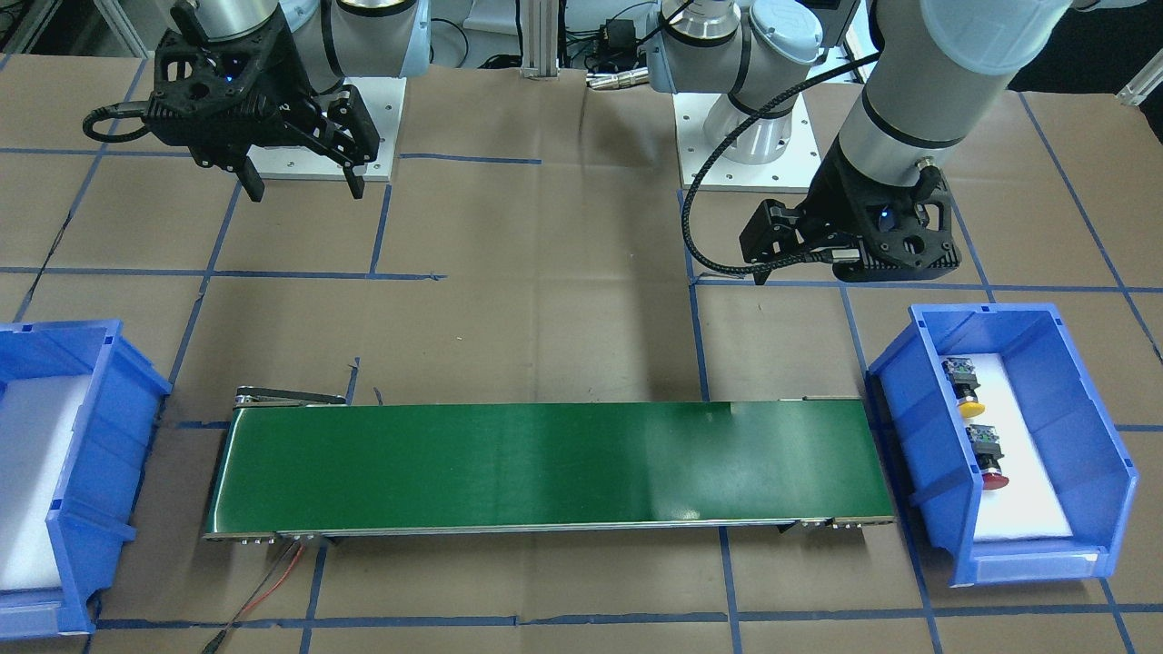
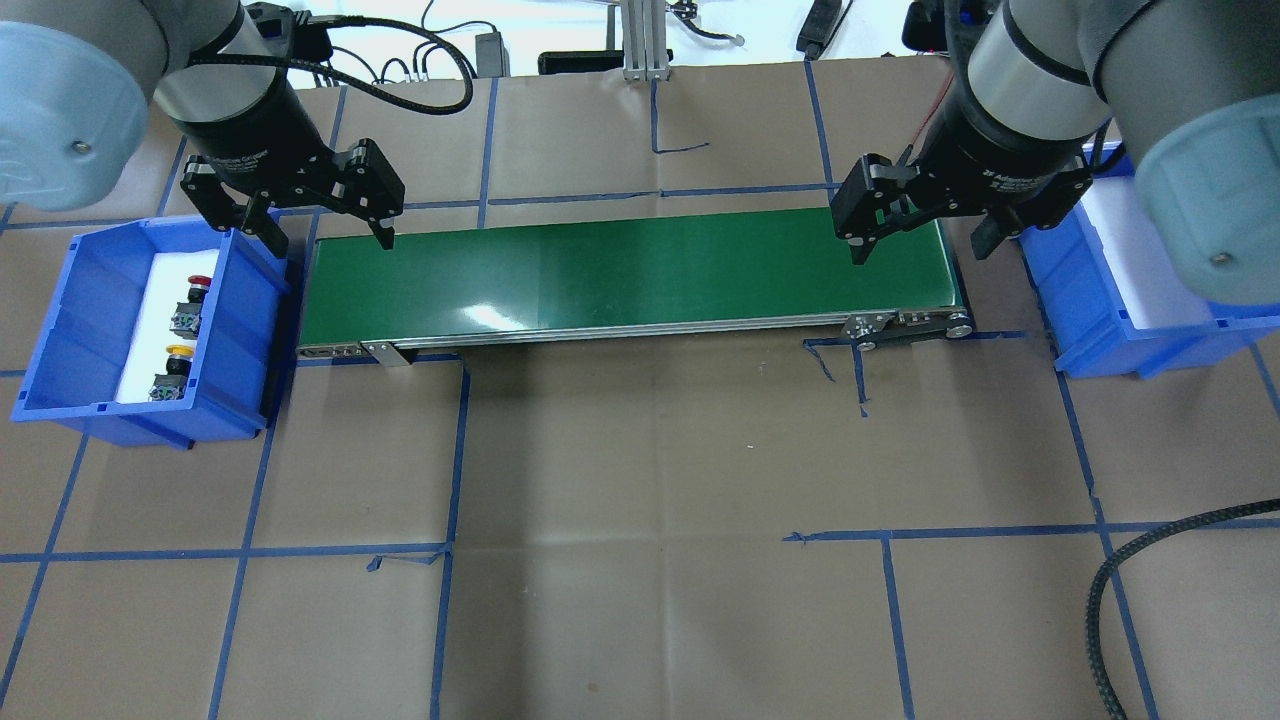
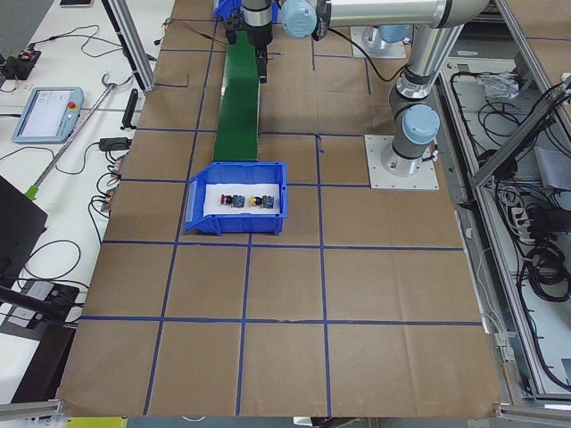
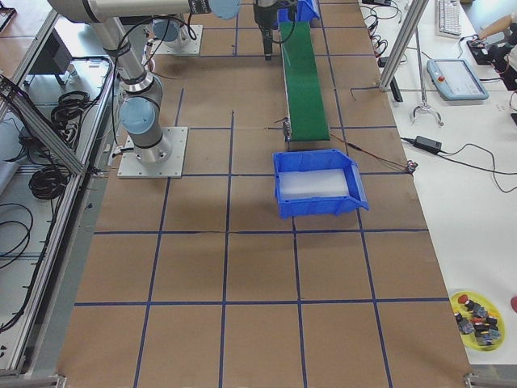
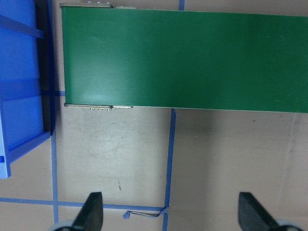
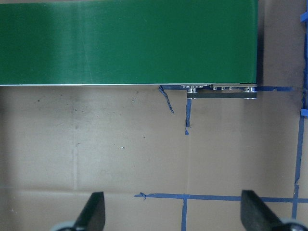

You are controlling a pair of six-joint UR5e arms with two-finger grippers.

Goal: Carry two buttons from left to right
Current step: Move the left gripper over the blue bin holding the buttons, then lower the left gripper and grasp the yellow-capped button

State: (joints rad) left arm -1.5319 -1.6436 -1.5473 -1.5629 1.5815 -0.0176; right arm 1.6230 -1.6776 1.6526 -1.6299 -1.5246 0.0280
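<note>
Bright, even overhead light; soft glare streaks the green belt [image 2: 480, 315], views mostly sharp.

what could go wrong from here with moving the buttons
1. The red button and yellow button lie close together in the left bin; the open left gripper might nudge one while taking the other, or catch the bin wall.
2. Both have round caps, so they may roll if set on the belt.
</note>
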